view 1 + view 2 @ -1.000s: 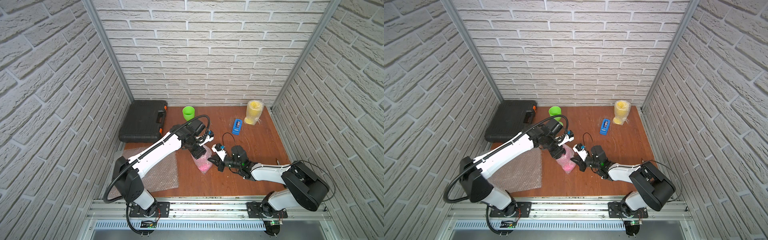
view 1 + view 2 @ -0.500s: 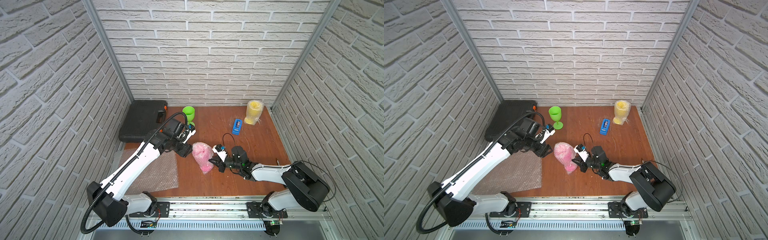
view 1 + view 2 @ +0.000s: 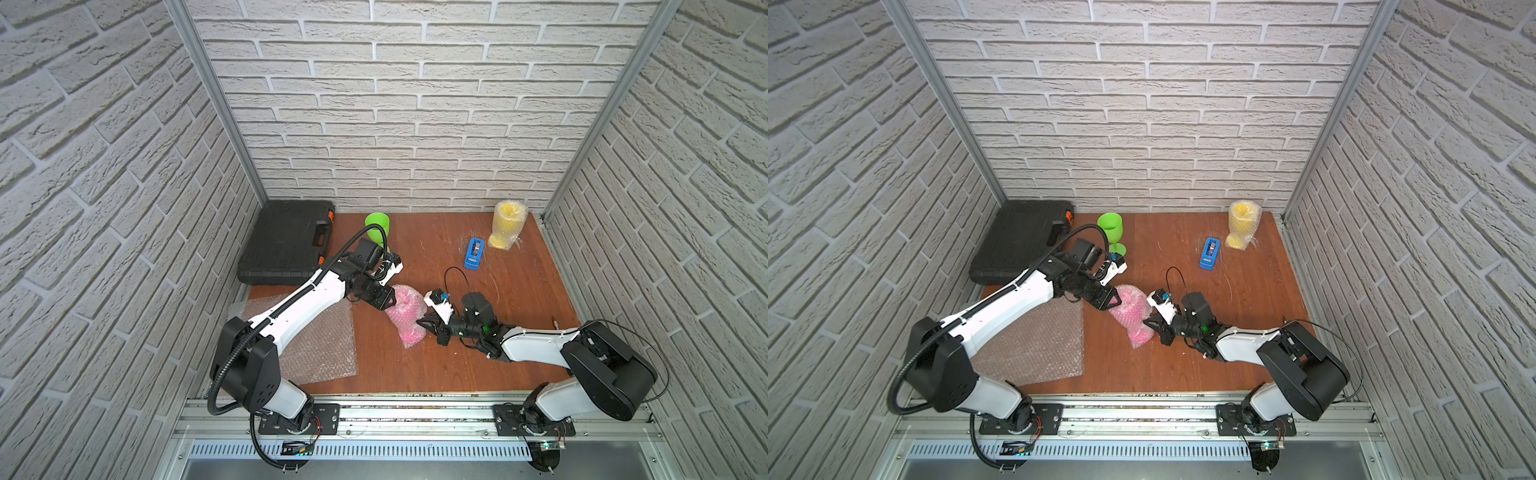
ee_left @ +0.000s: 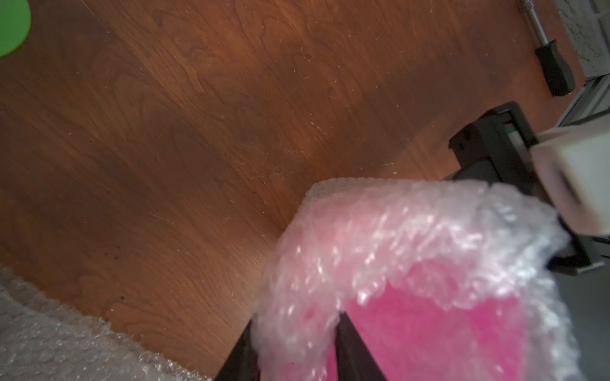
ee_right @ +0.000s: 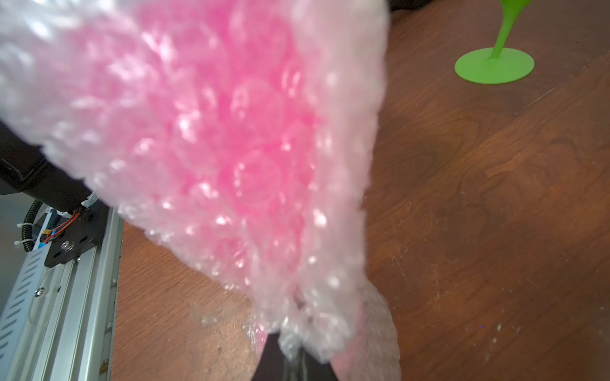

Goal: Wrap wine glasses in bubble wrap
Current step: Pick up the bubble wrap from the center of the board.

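Note:
The hot pink wine glass [image 3: 405, 320] [image 3: 1133, 316] lies tilted mid-table, swathed in bubble wrap [image 4: 412, 231] [image 5: 214, 132]. My left gripper [image 3: 388, 301] [image 3: 1115, 300] [image 4: 293, 349] is closing on the wrap at the bundle's far end, a finger [image 4: 353, 349] on each side of it. My right gripper [image 3: 424, 326] [image 3: 1151, 324] [image 5: 293, 358] is shut on bunched wrap at the narrow middle. The bare green wine glass [image 3: 377, 228] [image 3: 1112, 228] [image 5: 495, 64] stands upright at the back. A yellow wine glass [image 3: 508, 224] [image 3: 1241, 226], wrapped, stands back right. A flat bubble wrap sheet [image 3: 320, 345] [image 3: 1034, 345] lies front left.
A black tool case [image 3: 286, 243] [image 3: 1017, 241] fills the back left corner. A blue tape dispenser [image 3: 473, 252] [image 3: 1209, 252] sits beside the yellow bundle. A screwdriver [image 4: 554, 69] lies by the right wall. Brick walls enclose three sides; a metal rail [image 3: 415, 415] runs along the front.
My left gripper left the pink bundle, swung back toward the green glass with jaws open, then returned and is closing on the wrap at the far end. The right gripper held still.

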`<state>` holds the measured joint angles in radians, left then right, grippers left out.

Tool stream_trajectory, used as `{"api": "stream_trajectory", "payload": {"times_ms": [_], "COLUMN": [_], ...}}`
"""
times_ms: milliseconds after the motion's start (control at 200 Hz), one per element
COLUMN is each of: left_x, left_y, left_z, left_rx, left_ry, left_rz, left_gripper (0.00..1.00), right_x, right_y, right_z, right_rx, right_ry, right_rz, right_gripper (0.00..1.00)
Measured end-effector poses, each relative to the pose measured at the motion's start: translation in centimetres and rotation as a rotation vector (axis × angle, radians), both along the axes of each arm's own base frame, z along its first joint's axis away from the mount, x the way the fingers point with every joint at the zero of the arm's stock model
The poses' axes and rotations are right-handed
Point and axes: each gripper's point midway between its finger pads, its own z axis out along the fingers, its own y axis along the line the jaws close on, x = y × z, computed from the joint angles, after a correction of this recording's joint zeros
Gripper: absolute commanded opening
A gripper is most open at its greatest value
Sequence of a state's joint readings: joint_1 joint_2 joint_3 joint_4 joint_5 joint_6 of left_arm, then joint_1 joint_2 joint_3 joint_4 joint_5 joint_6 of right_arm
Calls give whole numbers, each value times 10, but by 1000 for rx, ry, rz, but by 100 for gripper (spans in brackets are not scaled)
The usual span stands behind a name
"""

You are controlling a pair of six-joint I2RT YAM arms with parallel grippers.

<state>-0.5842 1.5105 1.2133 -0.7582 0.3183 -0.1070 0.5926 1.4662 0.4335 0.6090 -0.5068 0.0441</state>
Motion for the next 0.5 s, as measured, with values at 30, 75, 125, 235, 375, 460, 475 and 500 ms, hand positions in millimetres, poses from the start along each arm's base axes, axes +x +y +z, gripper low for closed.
{"api": "stream_trajectory", "payload": {"times_ms": [30,75,125,235,375,460,475,500], "left_x": [0,1,3,2,0,-1,-1,-1], "left_y": [0,0,1,-1,1,3,3,4], "left_z": [-2,-4,-4,-2,2,5,5,5], "left_rx": [6,18,24,35,72,105,111,121], "left_ry": [2,-2,-6,-16,-27,-39,-40,-43], "left_rz": [1,1,6,-4,-5,-10,-10,-11], "left_gripper": [13,9,7,7,7,7,7,7], "right_x": [0,0,-1,-5,-9,-9,-9,-8], "right_y": [0,1,0,-8,-19,-23,-24,-25], "right_z": [1,2,2,5,28,52,56,62], "right_rx": [0,-2,-8,-44,-82,-86,-86,-84], "right_ry": [1,6,22,67,103,122,125,138], "right_rz": [1,3,0,-30,-71,-101,-108,-127], "right_gripper": [6,14,25,43,51,51,50,49]}}
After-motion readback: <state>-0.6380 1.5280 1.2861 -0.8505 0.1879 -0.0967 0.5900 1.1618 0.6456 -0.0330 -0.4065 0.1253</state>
